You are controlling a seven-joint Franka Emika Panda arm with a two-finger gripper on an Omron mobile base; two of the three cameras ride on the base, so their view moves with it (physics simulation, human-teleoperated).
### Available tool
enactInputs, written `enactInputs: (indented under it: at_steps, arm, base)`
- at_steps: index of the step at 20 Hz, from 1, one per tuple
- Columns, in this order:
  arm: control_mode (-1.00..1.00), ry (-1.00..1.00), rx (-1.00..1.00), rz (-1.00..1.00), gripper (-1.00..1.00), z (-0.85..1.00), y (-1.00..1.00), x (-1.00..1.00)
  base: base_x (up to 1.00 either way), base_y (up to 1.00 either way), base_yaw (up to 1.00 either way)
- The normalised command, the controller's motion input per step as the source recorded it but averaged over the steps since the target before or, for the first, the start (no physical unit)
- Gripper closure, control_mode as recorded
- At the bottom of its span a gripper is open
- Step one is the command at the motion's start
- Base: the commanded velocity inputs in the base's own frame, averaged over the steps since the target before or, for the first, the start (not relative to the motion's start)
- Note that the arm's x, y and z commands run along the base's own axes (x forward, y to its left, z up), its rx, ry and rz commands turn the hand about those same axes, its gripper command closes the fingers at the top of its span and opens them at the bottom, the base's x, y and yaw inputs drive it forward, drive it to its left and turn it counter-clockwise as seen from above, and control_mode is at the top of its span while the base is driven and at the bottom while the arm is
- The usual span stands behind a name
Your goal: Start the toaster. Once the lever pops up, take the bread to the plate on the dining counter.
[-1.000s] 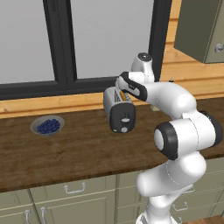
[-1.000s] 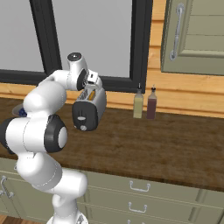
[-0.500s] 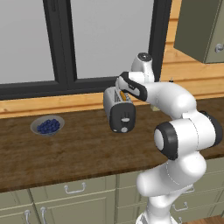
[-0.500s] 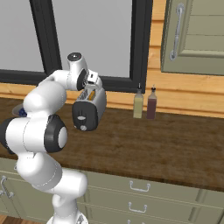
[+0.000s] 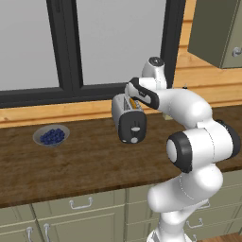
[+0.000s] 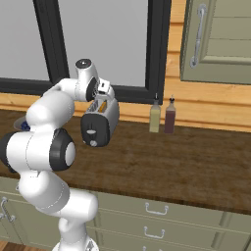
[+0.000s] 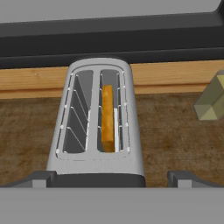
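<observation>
On the dark wood worktop (image 5: 85,160), a grey bowl of blue berries (image 5: 51,136) stands at the left, well apart from the toaster (image 5: 128,118). The bread (image 7: 107,118) stands upright in the toaster's right slot. The gripper (image 7: 112,177) hovers above the toaster with its fingers spread wide, holding nothing. Two bottles (image 6: 162,115) stand farther right.

Seen from directly above, the toaster (image 7: 97,127) stands on the dark wood worktop (image 7: 175,131), the bread (image 7: 107,118) upright in its right slot, the left slot empty; a pale bottle (image 7: 211,101) sits at right.
</observation>
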Motion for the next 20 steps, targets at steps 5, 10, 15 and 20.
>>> enactInputs:
  at_steps: [5,10,15,20]
  arm:
    - [-1.0,0.0,0.0,0.0,-1.0,0.0,0.0,0.0]
    - [-1.0,0.0,0.0,0.0,-1.0,0.0,0.0,0.0]
    - [-1.0,0.0,0.0,0.0,-1.0,0.0,0.0,0.0]
    - [-1.0,0.0,0.0,0.0,-1.0,0.0,0.0,0.0]
  base:
    - [0.0,0.0,0.0]
    - [0.0,0.0,0.0]
    - [0.0,0.0,0.0]
    - [0.0,0.0,0.0]
